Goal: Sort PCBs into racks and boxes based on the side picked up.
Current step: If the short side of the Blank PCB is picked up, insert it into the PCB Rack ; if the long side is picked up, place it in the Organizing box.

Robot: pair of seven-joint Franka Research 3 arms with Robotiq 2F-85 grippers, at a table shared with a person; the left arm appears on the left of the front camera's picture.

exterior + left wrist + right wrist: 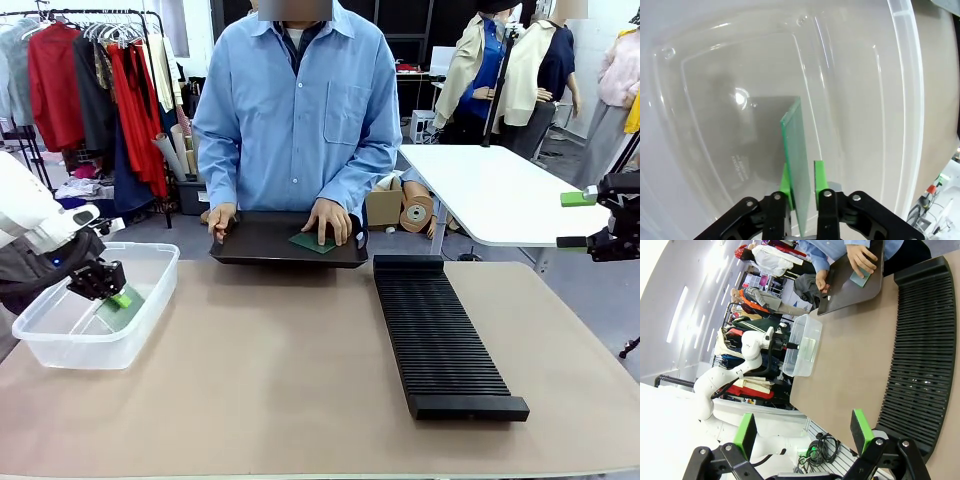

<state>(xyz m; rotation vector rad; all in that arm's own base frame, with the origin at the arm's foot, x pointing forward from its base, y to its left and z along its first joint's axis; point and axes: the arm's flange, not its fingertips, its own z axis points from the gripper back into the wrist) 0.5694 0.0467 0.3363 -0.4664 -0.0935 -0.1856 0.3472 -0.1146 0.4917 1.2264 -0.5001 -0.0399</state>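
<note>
My left gripper reaches down into the clear tub at the table's left, opening to release a green PCB. In the left wrist view that PCB stands on edge between the green pads of the left gripper, just over the tub floor. A second PCB lies in the smooth black tray, under the person's hand. The long black rack lies right of centre. My right gripper hangs open and empty at the far right, off to the right of the rack.
The person stands at the far edge holding the tray with one hand, the other on the PCB in it. A white table stands behind at the right. The right wrist view shows the right gripper spread wide, with the tub, tray and left arm beyond.
</note>
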